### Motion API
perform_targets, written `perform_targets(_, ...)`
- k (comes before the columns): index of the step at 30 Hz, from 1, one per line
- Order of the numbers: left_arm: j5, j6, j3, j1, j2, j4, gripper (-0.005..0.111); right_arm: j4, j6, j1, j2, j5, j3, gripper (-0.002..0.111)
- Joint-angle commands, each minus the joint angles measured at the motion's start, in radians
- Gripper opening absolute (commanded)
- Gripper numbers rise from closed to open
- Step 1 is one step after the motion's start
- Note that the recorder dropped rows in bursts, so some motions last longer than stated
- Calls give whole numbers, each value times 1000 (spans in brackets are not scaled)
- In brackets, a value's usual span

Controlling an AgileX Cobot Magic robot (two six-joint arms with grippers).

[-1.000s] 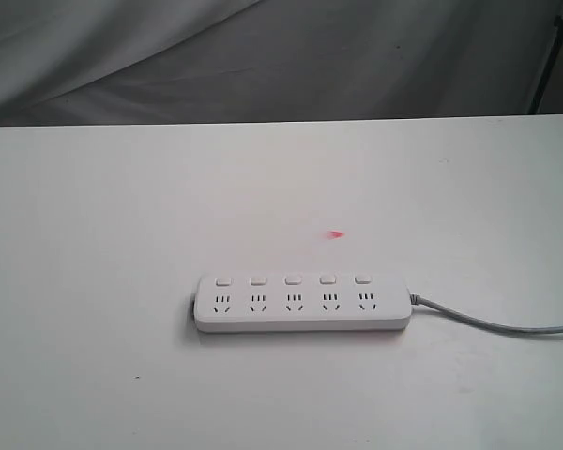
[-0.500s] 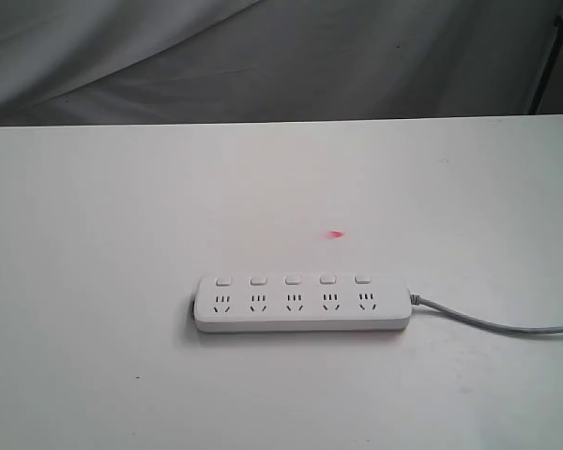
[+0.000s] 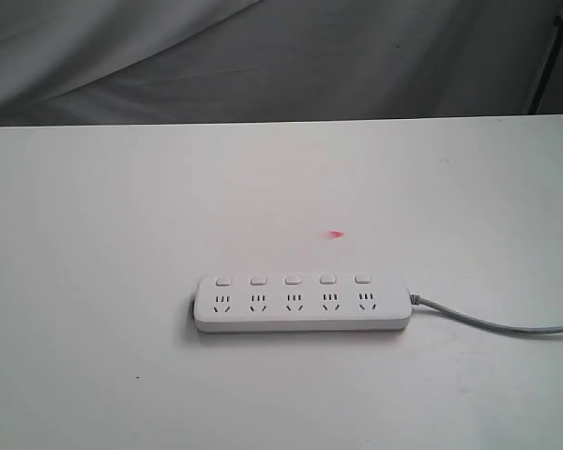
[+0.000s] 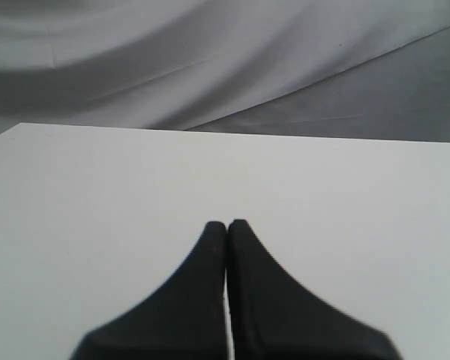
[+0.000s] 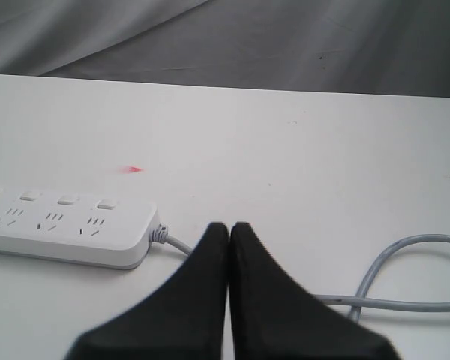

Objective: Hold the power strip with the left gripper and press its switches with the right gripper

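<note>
The white power strip [image 3: 300, 302] lies flat on the table in the exterior view, with a row of small white switches [image 3: 293, 279] above its sockets. Its grey cord [image 3: 493, 324] runs off to the right. Neither arm shows in the exterior view. In the left wrist view my left gripper [image 4: 226, 225] is shut with nothing in it, over bare table; the strip is out of that view. My right gripper [image 5: 229, 226] is shut and empty, just beside the strip's [image 5: 67, 229] cord end, with the cord [image 5: 394, 277] curling past it.
A small red mark [image 3: 335, 234] sits on the white table [image 3: 122, 234] behind the strip. Grey cloth [image 3: 263, 56] hangs beyond the table's far edge. A dark stand leg [image 3: 547, 66] shows at the top right.
</note>
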Motion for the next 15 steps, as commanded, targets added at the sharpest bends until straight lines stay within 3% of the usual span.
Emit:
perform_targets(1, -41, -4, 4, 4, -3, 2, 1, 5, 1, 5, -5, -3, 3, 0)
perform_targets(7, -29, -4, 0, 4, -3, -28, 1, 5, 1, 5, -5, -3, 3, 0)
perform_targets(15, 36, 63, -207, 4, 94, -36, 1, 5, 1, 5, -5, -3, 3, 0)
